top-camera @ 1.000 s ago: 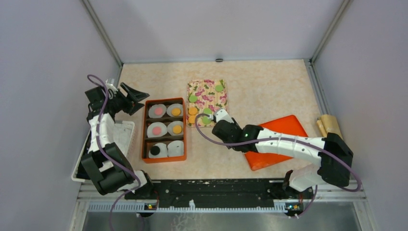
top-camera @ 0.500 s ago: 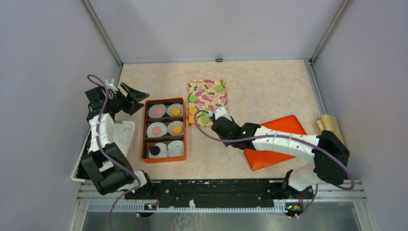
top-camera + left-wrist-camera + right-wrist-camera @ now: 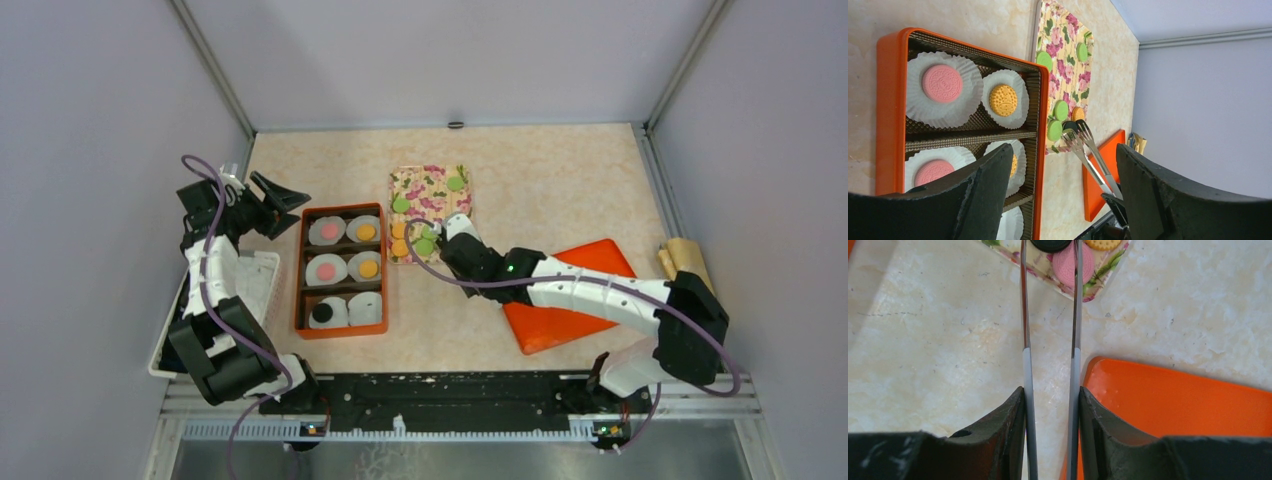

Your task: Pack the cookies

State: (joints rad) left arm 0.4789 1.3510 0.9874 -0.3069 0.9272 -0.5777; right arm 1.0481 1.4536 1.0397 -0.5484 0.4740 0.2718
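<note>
Green [image 3: 456,183] and orange [image 3: 399,230] cookies lie on a floral napkin [image 3: 432,192]. My right gripper [image 3: 464,254] is shut on metal tongs [image 3: 1075,315]. In the right wrist view the tong tips straddle a black cookie [image 3: 1050,244], with a pink cookie [image 3: 1073,262] under the right arm and an orange cookie [image 3: 1103,244] beside it. An orange box [image 3: 300,270] holds white liners with pink, orange and black cookies; one liner [image 3: 367,308] is empty. My left gripper [image 3: 285,205] is open and empty, left of the box's far end.
An orange lid [image 3: 575,300] lies right of the box, under the right arm. A white tray [image 3: 262,275] sits at the left edge. A brown paper roll [image 3: 685,262] lies at the far right. Grey walls enclose the table.
My right arm has pushed the tongs up and left, further onto the napkin's near corner among the cookies. The left arm has not moved.
</note>
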